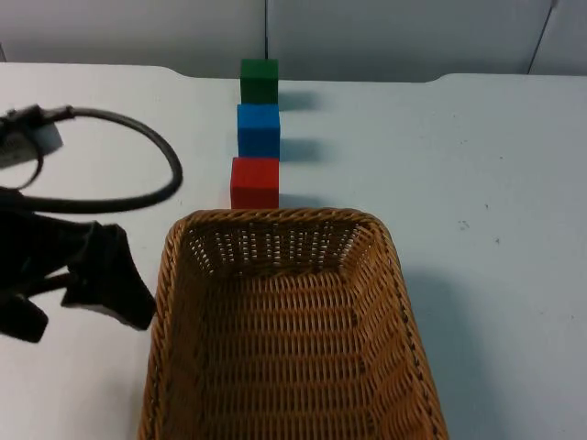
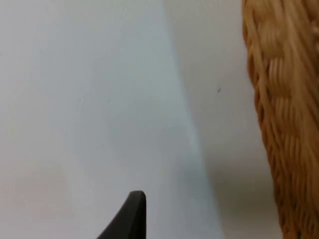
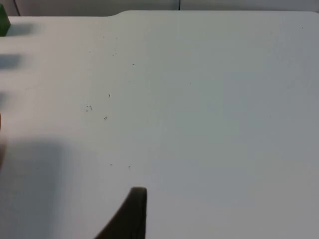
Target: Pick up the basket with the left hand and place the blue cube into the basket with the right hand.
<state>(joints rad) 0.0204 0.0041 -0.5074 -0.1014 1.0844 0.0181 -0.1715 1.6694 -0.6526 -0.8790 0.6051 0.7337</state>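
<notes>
We are at the basket pickup: our left gripper (image 1: pixel 101 284) sits just beside the wicker basket (image 1: pixel 284 321), not touching; its opening we cannot tell. Beyond the basket, the blue cube (image 1: pixel 258 129) stands between red cube (image 1: pixel 254 182) and green cube (image 1: pixel 259 80). Next, we must close on the rim.

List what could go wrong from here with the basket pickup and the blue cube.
1. The left end effector sits beside the basket, apart from its woven rim; a shallow bite there might slip.
2. The blue cube stands tightly between the green cube and the red cube, so the right end effector may knock a neighbour.
3. The red cube sits just behind the basket's far rim and could get bumped during lifting.
</notes>
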